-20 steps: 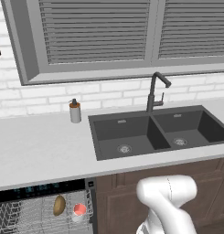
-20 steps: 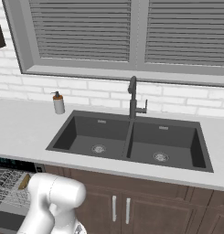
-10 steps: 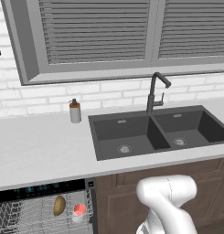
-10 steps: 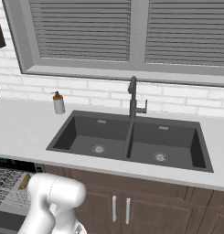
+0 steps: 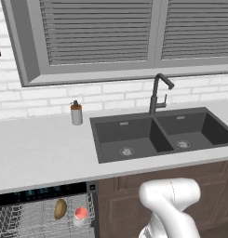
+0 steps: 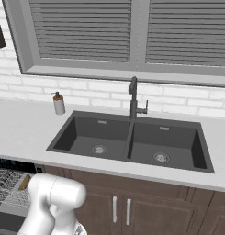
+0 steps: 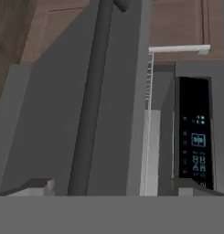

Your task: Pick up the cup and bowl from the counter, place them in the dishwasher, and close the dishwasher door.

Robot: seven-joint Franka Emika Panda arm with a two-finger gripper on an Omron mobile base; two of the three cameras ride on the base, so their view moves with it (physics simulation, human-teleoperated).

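Dishwasher [image 5: 41, 211] stood open under the left end of the counter [image 5: 36, 153], its black control strip facing up at the counter's front edge. In the left base view, the bowl [image 5: 60, 208] sat on edge in the wire rack, with the cup [image 5: 80, 215] just beside it, red inside showing. From the right base view, the robot's white body hid the right end of the rack. Only the hand view showed the dishwasher door [image 7: 77, 114]: dark grey, bar handle [image 7: 90, 105] running along it, partly raised, control strip beyond. Tool [image 7: 113, 192] tips appeared at the bottom edge; whether it was released or clenched could not be told. Soap dispenser [image 5: 76, 113] stood near the counter's back edge, left of the sink [image 5: 157, 135].
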